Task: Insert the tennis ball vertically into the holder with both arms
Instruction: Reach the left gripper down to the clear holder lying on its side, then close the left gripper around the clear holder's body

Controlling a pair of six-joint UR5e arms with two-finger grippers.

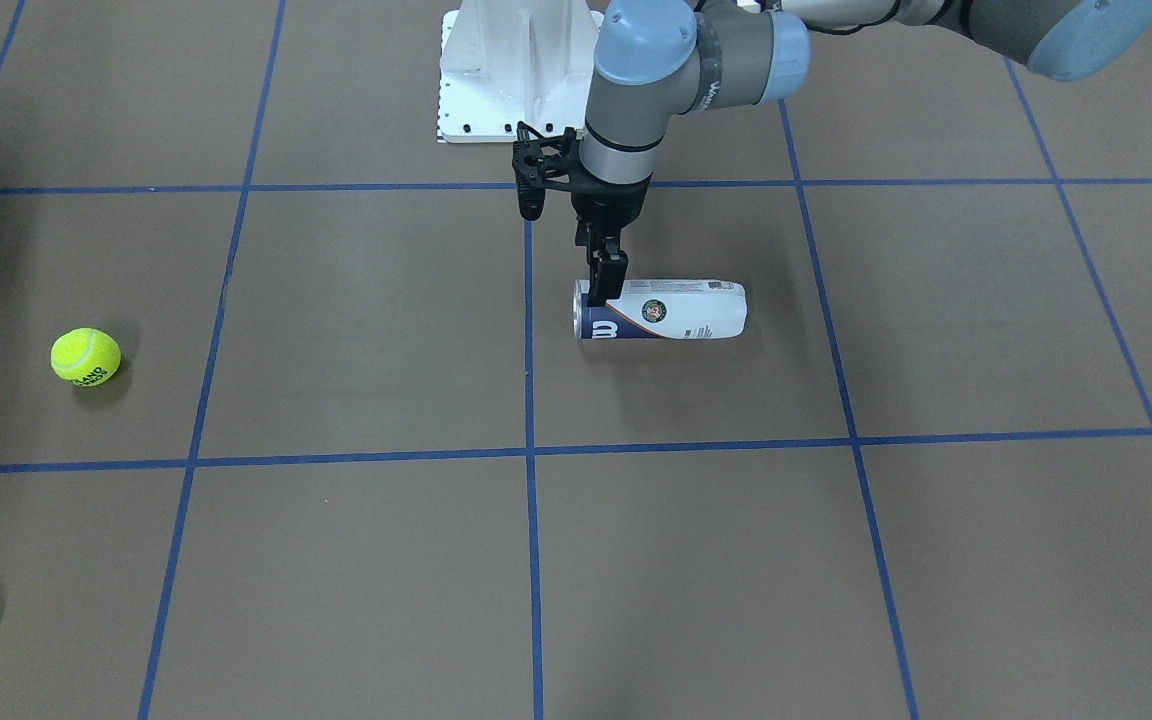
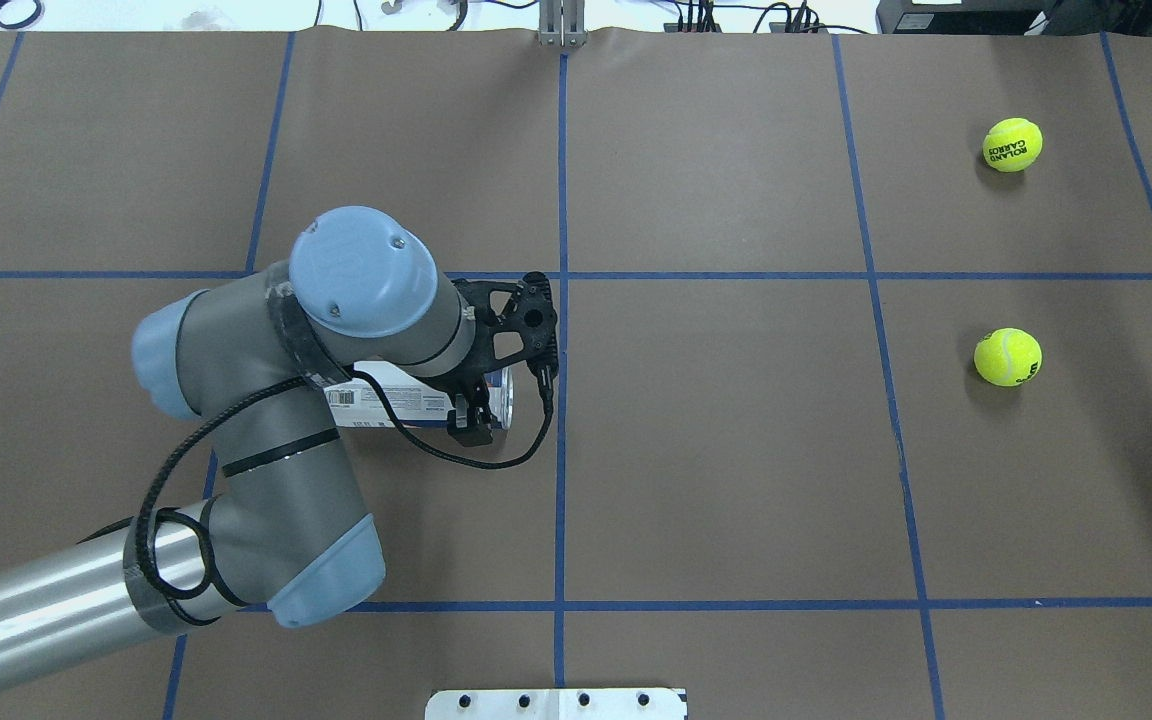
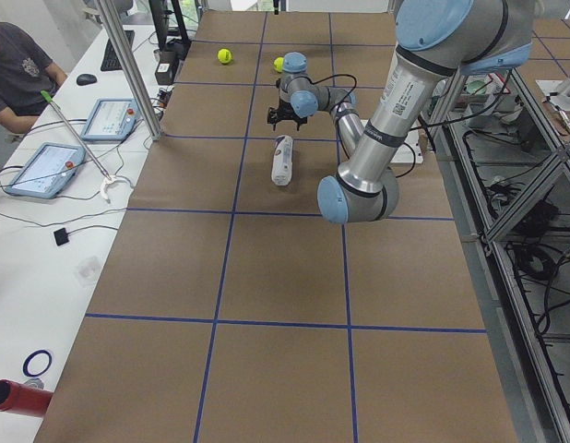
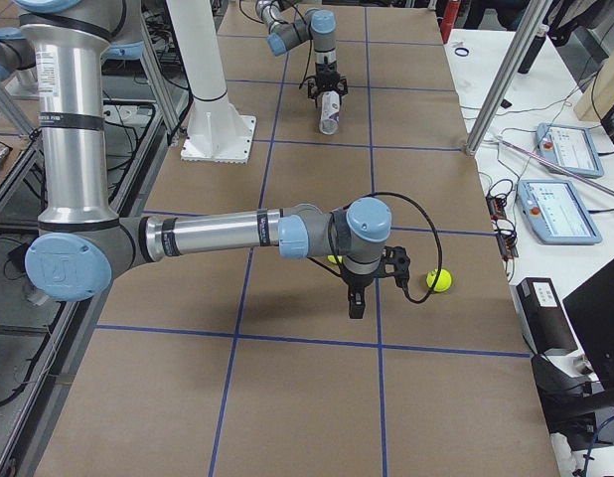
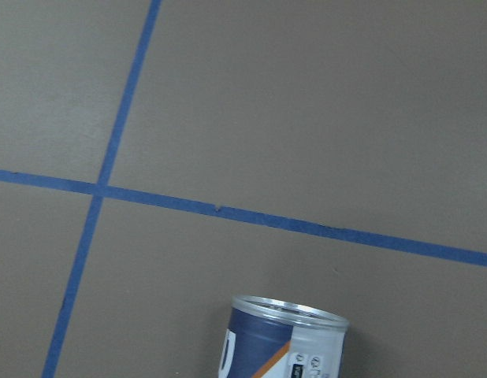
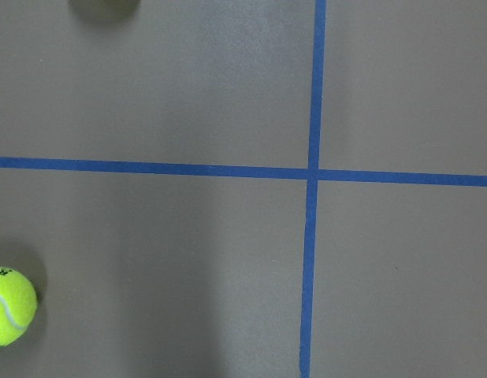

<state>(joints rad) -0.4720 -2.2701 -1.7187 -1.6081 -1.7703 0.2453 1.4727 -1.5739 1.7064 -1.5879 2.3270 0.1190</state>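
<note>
Holder (image 1: 676, 310) lies on its side on the brown desk (image 1: 356, 560), just beyond the white pedestal base (image 1: 516, 70) and just left of the centre blue tape line (image 1: 530, 400). Left end effector (image 1: 604, 285) is down at its metal-rimmed end; apart, not clamped. Right end effector (image 4: 355, 303) hangs over the desk's right end; finger state cannot tell. Close by it, near tennis ball (image 2: 1008, 357); farther out, far tennis ball (image 2: 1012, 145). Past the far edge, a white bench (image 4: 585, 99) with tablets (image 4: 560, 149).

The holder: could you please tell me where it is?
In the overhead view the holder lies on its side just left of the centre blue line, the left gripper at its rim end.
</note>
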